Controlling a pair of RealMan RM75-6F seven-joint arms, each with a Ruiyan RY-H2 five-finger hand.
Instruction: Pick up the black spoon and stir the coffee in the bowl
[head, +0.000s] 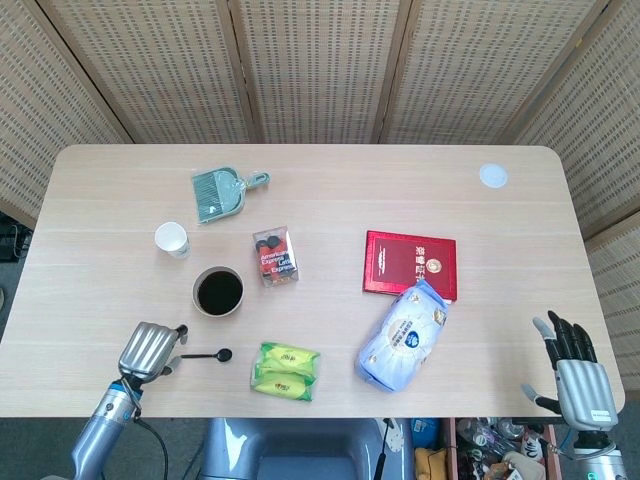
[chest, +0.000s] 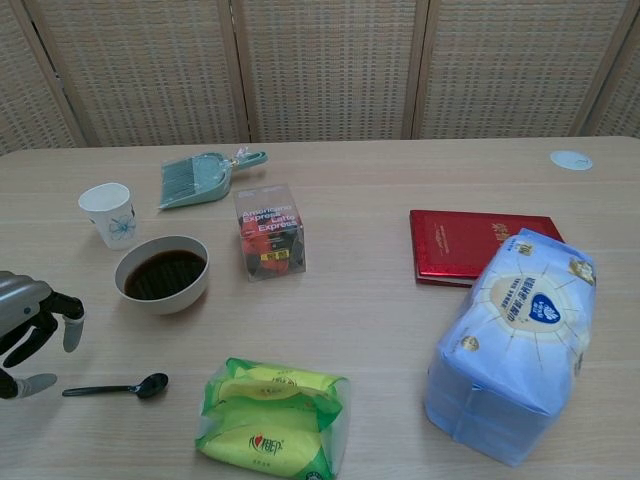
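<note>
The black spoon (head: 207, 354) (chest: 117, 387) lies flat on the table, bowl end to the right, in front of the white bowl of dark coffee (head: 218, 291) (chest: 162, 273). My left hand (head: 150, 349) (chest: 30, 329) hovers right at the spoon's handle end, fingers apart and curled downward, holding nothing. Its thumb sits beside the handle tip in the chest view. My right hand (head: 575, 372) stays at the table's front right corner, fingers spread, empty; the chest view does not show it.
A green tissue pack (head: 285, 371) lies right of the spoon. A paper cup (head: 172, 239), teal dustpan brush (head: 221, 192) and clear coffee box (head: 276, 256) stand behind the bowl. A red book (head: 409, 264), a blue-white bag (head: 402, 335) and a white lid (head: 492, 176) occupy the right side.
</note>
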